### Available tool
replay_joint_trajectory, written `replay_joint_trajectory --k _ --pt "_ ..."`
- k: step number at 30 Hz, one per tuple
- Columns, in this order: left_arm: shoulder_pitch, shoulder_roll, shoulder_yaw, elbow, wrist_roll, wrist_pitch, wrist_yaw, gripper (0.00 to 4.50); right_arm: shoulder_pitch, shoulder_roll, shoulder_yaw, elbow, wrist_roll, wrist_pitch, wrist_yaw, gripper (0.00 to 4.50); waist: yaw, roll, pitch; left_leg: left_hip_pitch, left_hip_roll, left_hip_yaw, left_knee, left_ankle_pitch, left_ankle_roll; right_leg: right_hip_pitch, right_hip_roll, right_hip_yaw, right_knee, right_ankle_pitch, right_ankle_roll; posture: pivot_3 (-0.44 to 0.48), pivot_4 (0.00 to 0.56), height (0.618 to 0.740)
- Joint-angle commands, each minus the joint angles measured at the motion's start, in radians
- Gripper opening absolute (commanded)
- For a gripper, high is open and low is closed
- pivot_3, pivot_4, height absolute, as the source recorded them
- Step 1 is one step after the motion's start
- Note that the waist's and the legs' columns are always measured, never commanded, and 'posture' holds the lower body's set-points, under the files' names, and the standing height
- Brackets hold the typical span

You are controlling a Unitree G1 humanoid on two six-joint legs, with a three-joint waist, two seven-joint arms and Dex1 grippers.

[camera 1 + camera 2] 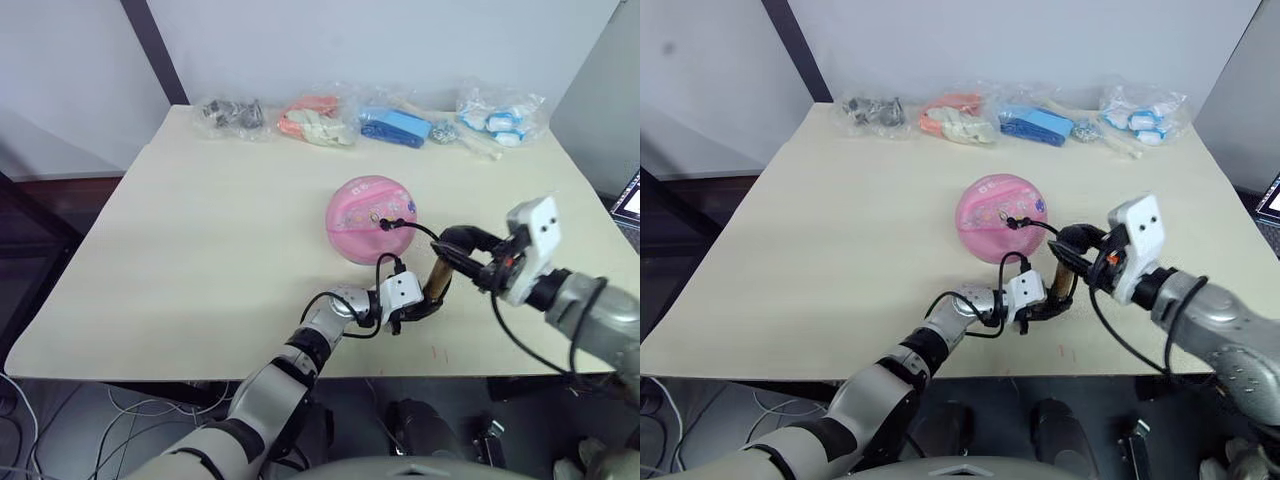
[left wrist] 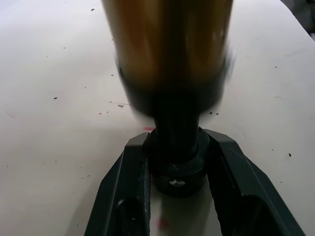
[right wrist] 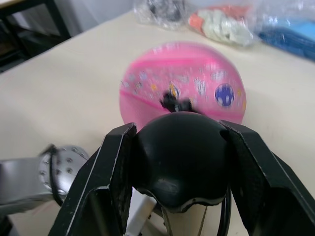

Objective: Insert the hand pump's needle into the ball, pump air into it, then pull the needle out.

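The ball (image 1: 371, 218) sits on the tabletop (image 1: 200, 260) a little right of centre, pink with small prints, and the black fitting of the needle (image 1: 384, 223) is seated in its near right face, so the pin itself cannot be seen. From that fitting a thin black hose (image 1: 418, 230) curves to the right and down toward the hand pump (image 1: 436, 282), which stands nearly upright just near and right of the ball, its gold-bronze barrel tilted slightly. The left pincer (image 1: 418, 308) is clamped on the pump's black lower end, close to the tabletop; the left wrist view shows the two fingers (image 2: 236, 182) pressed against either side of that black collar. The right pincer (image 1: 470, 250) reaches in from the right and grips the black handle at the pump's top, its fingers (image 3: 258, 177) snug around the rounded black knob. Along the far edge of the tabletop lie four plastic bags (image 1: 405, 125) of small items in a row, grey, orange, blue and light blue from left to right, well apart from the ball.
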Motion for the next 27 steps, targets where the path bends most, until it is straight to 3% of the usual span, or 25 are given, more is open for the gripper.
replay_joint_trajectory --k 1,9,16,23,27 --pt "0.027 0.011 -0.034 0.017 0.033 0.009 -0.029 1.1 0.078 0.014 0.101 0.13 -0.144 0.047 0.019 2.08 -0.001 0.001 -0.001 0.001 0.0 0.0 0.0 0.0 0.0 0.001 0.0 0.0 0.0 0.0 0.0 0.0 0.15 0.74" --pt "0.022 0.011 -0.034 0.02 0.033 0.011 -0.026 1.1 -0.055 -0.051 -0.16 -0.027 0.013 0.144 0.013 2.08 0.0 0.007 0.006 0.008 0.001 0.0 -0.001 0.0 0.0 0.007 -0.001 0.0 0.0 -0.002 -0.001 0.0 0.15 0.74" --pt "0.022 0.005 -0.033 0.026 0.035 0.008 -0.025 1.1 -0.241 -0.197 -0.393 -0.063 0.313 0.26 -0.038 2.08 0.007 0.02 0.018 -0.009 -0.004 0.001 0.001 0.0 0.0 -0.006 -0.005 0.001 0.0 0.004 0.001 0.0 0.15 0.74" --pt "0.022 0.004 -0.032 0.026 0.034 0.005 -0.026 1.1 -0.4 -0.319 -0.473 0.006 0.551 0.266 -0.143 2.08 0.01 0.016 0.025 -0.01 -0.005 0.001 0.001 0.0 0.0 -0.006 -0.005 0.0 -0.001 0.004 0.002 0.0 0.15 0.74" --pt "0.02 0.005 -0.032 0.027 0.033 0.005 -0.025 1.1 -0.44 -0.361 -0.468 0.018 0.596 0.257 -0.175 2.08 0.01 0.016 0.026 -0.01 -0.004 0.001 0.001 0.0 0.0 -0.007 -0.005 0.001 -0.001 0.004 0.002 0.0 0.15 0.74"
